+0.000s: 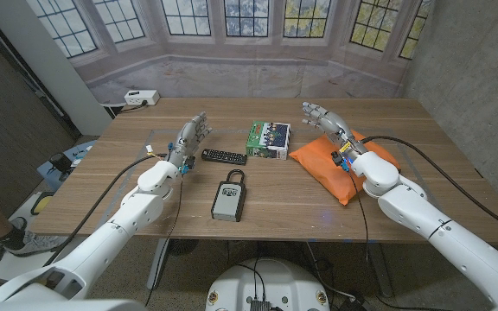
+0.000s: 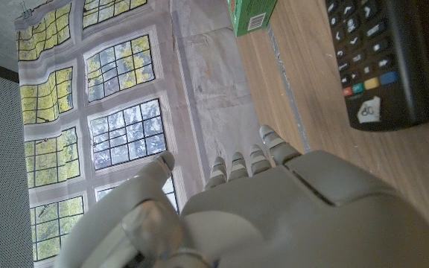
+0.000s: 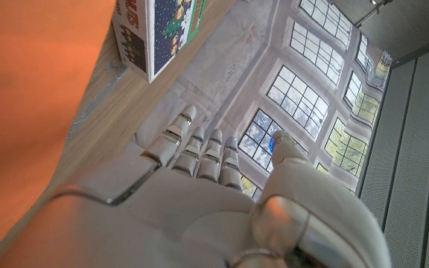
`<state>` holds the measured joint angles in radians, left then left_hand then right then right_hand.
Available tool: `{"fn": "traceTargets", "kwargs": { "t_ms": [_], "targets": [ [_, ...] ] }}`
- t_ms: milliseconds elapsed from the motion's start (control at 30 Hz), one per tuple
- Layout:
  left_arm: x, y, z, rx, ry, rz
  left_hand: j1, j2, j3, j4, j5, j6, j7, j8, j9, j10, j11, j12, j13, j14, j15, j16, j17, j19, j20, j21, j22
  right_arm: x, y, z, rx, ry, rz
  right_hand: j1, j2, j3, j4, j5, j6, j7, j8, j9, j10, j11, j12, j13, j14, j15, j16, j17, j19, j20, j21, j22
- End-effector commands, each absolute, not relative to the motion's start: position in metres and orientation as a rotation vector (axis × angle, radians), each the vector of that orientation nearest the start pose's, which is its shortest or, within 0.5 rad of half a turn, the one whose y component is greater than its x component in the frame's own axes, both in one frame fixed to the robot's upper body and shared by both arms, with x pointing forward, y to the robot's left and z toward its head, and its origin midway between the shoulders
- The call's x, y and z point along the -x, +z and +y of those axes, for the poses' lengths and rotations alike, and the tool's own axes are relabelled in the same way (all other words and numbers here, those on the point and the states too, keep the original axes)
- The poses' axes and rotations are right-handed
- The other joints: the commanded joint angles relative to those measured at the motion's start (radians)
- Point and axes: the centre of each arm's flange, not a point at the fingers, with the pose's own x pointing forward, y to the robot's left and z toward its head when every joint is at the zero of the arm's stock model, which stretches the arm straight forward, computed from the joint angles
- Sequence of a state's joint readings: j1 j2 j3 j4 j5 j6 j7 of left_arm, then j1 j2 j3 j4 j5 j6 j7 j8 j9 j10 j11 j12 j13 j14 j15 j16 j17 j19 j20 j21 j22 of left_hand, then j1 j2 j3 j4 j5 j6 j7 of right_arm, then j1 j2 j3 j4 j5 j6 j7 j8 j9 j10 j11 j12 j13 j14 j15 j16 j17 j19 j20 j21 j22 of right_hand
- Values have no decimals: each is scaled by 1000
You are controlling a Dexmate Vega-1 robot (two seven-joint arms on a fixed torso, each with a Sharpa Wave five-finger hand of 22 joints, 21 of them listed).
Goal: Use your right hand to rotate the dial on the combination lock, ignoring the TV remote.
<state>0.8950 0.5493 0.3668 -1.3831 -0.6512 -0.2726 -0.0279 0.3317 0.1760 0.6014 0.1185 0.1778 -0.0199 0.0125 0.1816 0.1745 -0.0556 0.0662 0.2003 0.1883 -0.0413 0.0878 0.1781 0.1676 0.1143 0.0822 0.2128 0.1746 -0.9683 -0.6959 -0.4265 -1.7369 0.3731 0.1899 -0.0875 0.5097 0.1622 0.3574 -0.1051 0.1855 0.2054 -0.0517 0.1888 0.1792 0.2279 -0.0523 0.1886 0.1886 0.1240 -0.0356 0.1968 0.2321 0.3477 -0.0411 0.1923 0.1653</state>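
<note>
Right hand (image 1: pixel 325 119) raised above an orange cushion (image 1: pixel 340 164), fingers apart and extended, holding nothing. Left hand (image 1: pixel 190 136) likewise spread and empty, just beside the TV remote (image 1: pixel 223 156). Combination lock (image 1: pixel 228 198) lies near the table's (image 1: pixel 128 186) front edge between both arms, long axis front-to-back, shackle pointing away. Farther back stands a green box (image 1: pixel 268 139).
</note>
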Motion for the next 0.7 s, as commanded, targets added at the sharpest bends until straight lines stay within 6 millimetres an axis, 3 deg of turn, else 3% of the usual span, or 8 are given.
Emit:
{"fn": "traceTargets", "kwargs": {
  "t_ms": [33, 700],
  "targets": [
    [-634, -37, 287, 13, -238, -592, 7, -2, 4, -6, -1, -5, 4, 2, 4, 1, 10, 5, 3, 3, 9, 0, 2, 11, 0, -5, 2, -552, 0, -206, 502, 305, -729, 14, -1, 2, -8, 7, 3, 11, 1, 4, 5, 1, 4, 3, 3, -41, 9, -1, 2, -37, -3, 2],
    [-625, -41, 292, 14, -227, -608, 11, -3, 10, -15, -2, -8, 4, 1, 4, -4, 13, 4, 3, 2, 10, -1, 2, 10, 2, -7, 2, -527, 7, -182, 718, 305, -766, 20, -2, 3, -17, 9, -6, 7, -2, 3, 4, -8, 4, 2, 5, -38, 11, -7, -2, -38, -5, 2]
  ]
}}
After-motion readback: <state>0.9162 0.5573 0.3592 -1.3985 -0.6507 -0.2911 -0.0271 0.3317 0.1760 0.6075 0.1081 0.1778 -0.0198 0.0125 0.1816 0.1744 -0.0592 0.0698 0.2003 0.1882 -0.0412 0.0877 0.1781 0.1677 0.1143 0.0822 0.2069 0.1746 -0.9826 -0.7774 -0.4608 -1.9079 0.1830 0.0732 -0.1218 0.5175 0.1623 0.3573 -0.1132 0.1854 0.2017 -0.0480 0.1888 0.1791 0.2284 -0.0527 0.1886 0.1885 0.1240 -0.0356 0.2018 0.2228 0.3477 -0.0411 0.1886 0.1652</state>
